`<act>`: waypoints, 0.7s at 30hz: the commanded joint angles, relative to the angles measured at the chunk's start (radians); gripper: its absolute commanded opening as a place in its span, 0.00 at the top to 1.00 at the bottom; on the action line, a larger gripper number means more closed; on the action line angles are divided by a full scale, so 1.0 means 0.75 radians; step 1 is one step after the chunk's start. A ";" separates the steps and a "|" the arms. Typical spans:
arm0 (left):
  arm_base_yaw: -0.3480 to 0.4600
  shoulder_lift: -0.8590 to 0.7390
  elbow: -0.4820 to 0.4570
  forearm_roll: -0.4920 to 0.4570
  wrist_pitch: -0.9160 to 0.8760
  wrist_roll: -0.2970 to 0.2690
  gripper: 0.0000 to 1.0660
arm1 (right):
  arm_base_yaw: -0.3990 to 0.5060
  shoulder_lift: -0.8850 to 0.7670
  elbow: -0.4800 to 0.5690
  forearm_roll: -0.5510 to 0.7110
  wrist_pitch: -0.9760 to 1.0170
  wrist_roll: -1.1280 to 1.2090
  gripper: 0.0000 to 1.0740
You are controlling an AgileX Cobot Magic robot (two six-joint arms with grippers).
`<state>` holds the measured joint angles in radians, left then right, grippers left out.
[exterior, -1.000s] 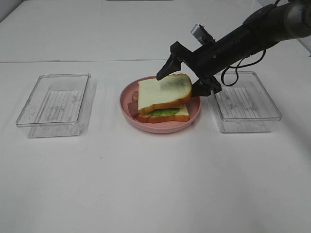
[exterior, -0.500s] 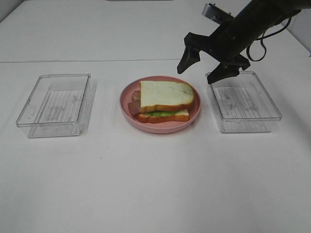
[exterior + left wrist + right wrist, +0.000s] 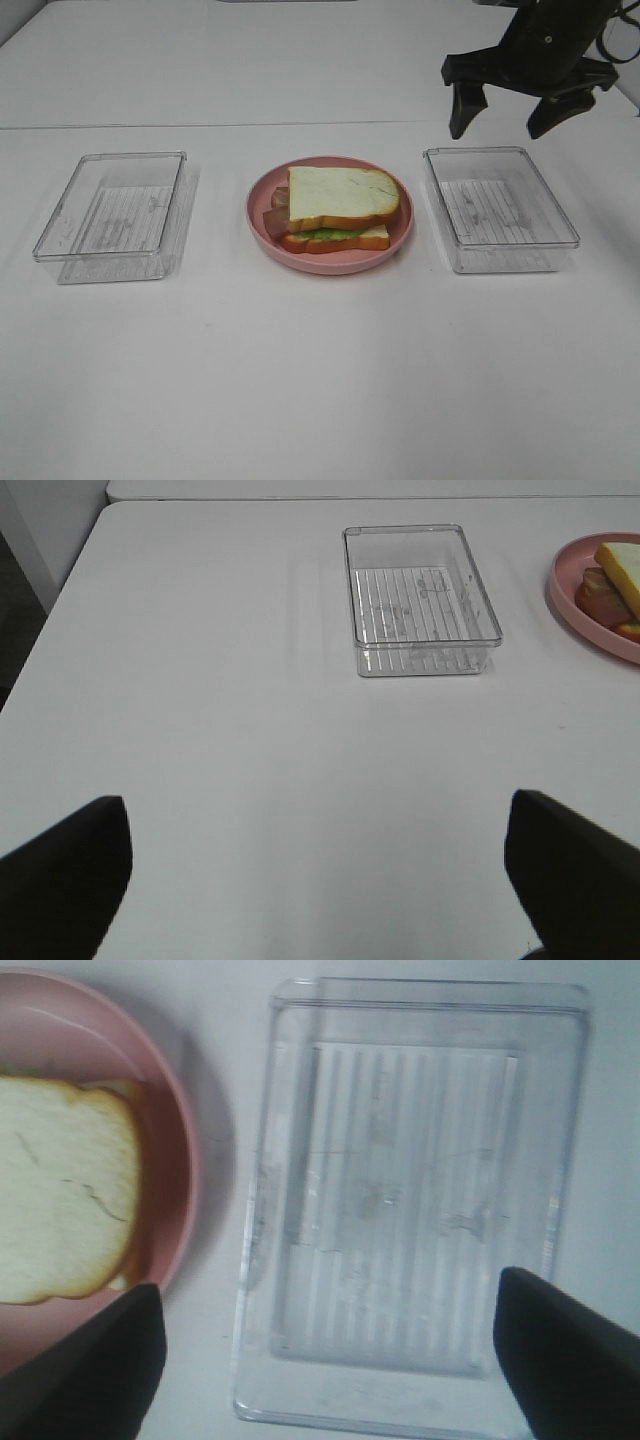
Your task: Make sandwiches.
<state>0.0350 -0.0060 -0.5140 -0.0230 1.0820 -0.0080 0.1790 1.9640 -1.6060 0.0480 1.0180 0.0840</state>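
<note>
Your sandwich (image 3: pixel 337 209) sits assembled on the pink plate (image 3: pixel 262 232) in the middle of the white worktop (image 3: pixel 320 380). Its top bread slice lies flat, overhanging the stack slightly toward the far side and tilted a little off square from the bottom slice. Green lettuce shows along the near edge between the slices, and brown-red strips poke out on the left side. You cannot see any cheese from the high view.

Your right gripper (image 3: pixel 513 116) hangs in the air at the far right, above the far end of the right clear tray (image 3: pixel 500 208) and well apart from the sandwich. Its jaws are spread wide with nothing between them. The right wrist view looks straight down into that tray (image 3: pixel 410 1210), which has a ribbed floor, with the plate's rim (image 3: pixel 185 1175) and the top bread slice (image 3: pixel 60 1185) just beside it.

Your left gripper (image 3: pixel 320 865) is out of the high view; in its own wrist view both fingers (image 3: pixel 65 865) stand far apart over bare worktop, holding nothing. The left clear tray (image 3: pixel 112 215) lies to the left of the plate, apart from it, and it shows in the left wrist view (image 3: pixel 420 600) with the plate's edge (image 3: pixel 570 605) beyond.
</note>
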 commanded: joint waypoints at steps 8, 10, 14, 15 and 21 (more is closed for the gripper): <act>0.005 -0.023 0.000 -0.008 -0.008 0.000 0.10 | -0.108 -0.011 -0.005 -0.116 0.213 0.040 0.23; 0.005 -0.023 0.000 -0.008 -0.008 0.000 0.10 | -0.109 -0.011 -0.005 -0.132 0.239 0.045 0.23; 0.005 -0.023 0.000 -0.008 -0.008 0.000 0.10 | -0.107 -0.011 -0.003 -0.128 0.369 0.061 0.23; 0.005 -0.023 0.000 -0.008 -0.008 0.000 0.10 | -0.107 -0.011 -0.003 -0.128 0.369 0.061 0.23; 0.005 -0.023 0.000 -0.008 -0.008 0.000 0.10 | -0.105 -0.117 0.155 -0.111 0.403 0.075 0.23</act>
<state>0.0350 -0.0060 -0.5140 -0.0230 1.0820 -0.0080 0.1020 1.8940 -1.4960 -0.0380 1.2140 0.1270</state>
